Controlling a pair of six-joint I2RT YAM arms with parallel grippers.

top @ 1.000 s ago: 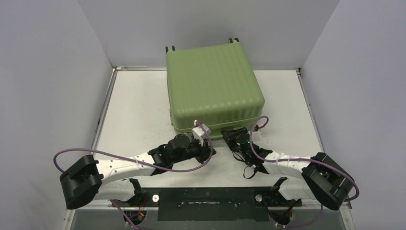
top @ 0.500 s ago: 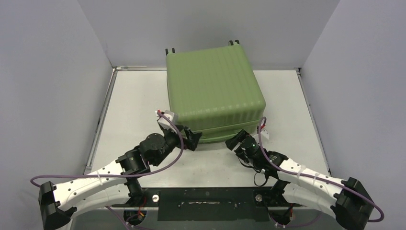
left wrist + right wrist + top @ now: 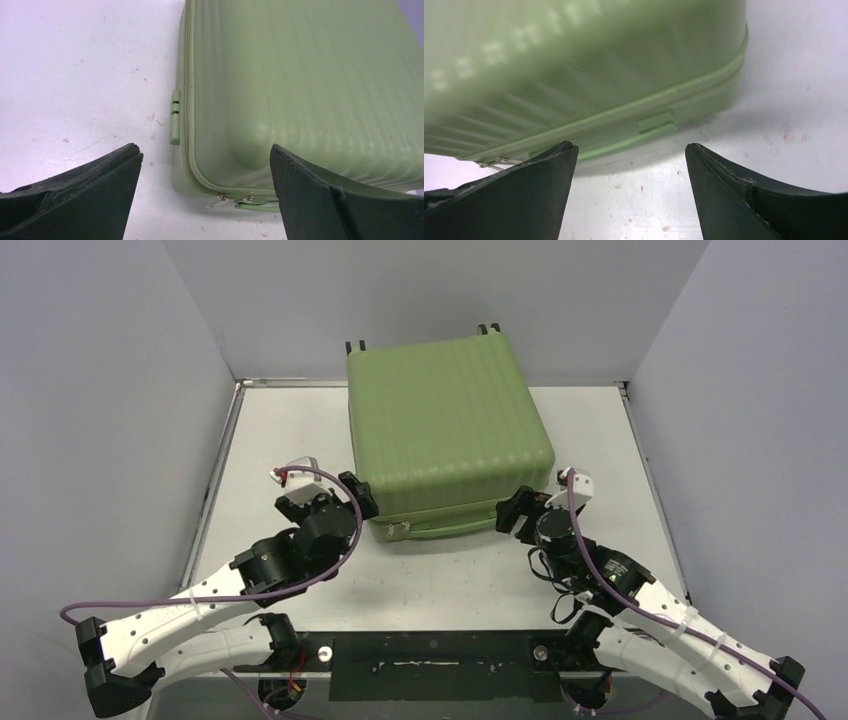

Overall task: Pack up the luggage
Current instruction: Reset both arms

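Two arms flank one shut case. On the tabletop [image 3: 280, 440] the luggage [image 3: 445, 430] lies flat at the far middle, wheels toward the back wall. The left fingers [image 3: 75, 200] stand spread wide at its near-left corner, holding nothing. The right fingers [image 3: 764, 200] stand well apart at the near-right corner, also empty. The zipper pulls [image 3: 232, 200] sit together on the near edge. Closing looks like the step in hand; if the zip needs finishing, the next move calls for a precise pinch on a pull.
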